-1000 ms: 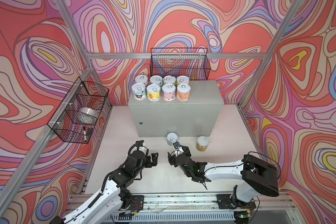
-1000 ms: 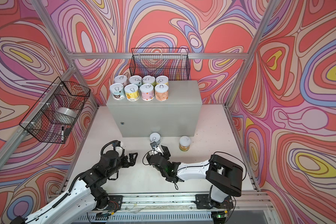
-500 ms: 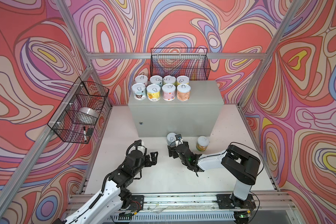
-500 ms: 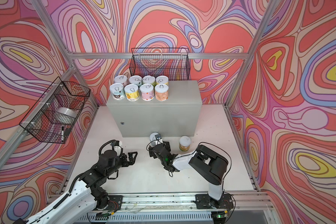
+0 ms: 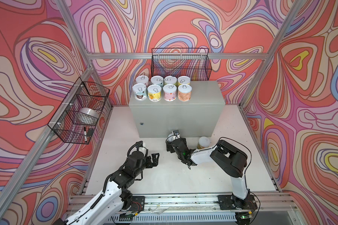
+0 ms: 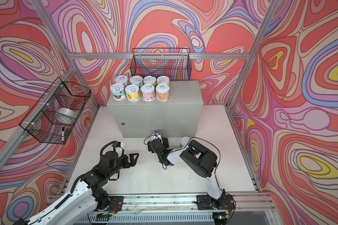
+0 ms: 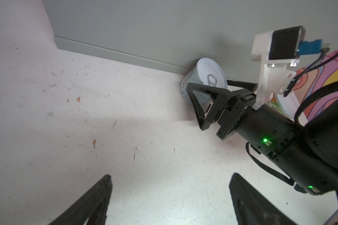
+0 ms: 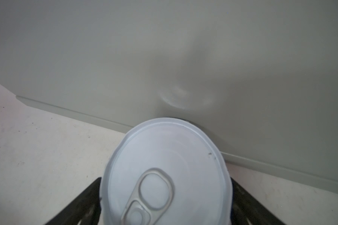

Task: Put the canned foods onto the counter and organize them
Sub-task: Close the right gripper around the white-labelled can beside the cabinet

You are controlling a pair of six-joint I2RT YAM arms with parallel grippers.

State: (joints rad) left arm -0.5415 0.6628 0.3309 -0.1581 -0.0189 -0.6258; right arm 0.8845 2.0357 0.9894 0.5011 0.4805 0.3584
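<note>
Beneath the grey counter (image 5: 176,116) spreads the white tabletop (image 5: 164,175), the widest thing I look down on; the counter stands at its far end, flat top up, a small round lock (image 5: 141,123) low on the left of its front; above and behind the counter hangs a black wire basket (image 5: 180,64); well off to the counter's left hangs a second wire basket (image 5: 72,134), holding a silver tape roll (image 5: 89,115) and a marker (image 5: 85,134).

On the left half of the counter's top eight cans stand upright in two rows of four, packed close; the front row runs from the counter's left edge: a white can (image 5: 139,91), a yellow can (image 5: 154,93), a pink can (image 5: 170,92), an orange can (image 5: 184,92); the back row (image 5: 157,80) sits just behind them.

Two more cans are on the tabletop at the foot of the counter's front; the capped can (image 5: 203,142), plain pale top, stands toward the counter's right side, apart from both my pincers; the pull-tab can (image 7: 209,76) sits hard against the counter's base near its middle.

My right pincer (image 5: 174,140) is down at that pull-tab can, spread wide, one finger on either side of it; whether the fingers (image 8: 82,202) press its sides I cannot tell; my left pincer (image 5: 157,159) hangs over bare tabletop before the counter's left part, well apart from every can, spread wide with nothing between its fingers.
</note>
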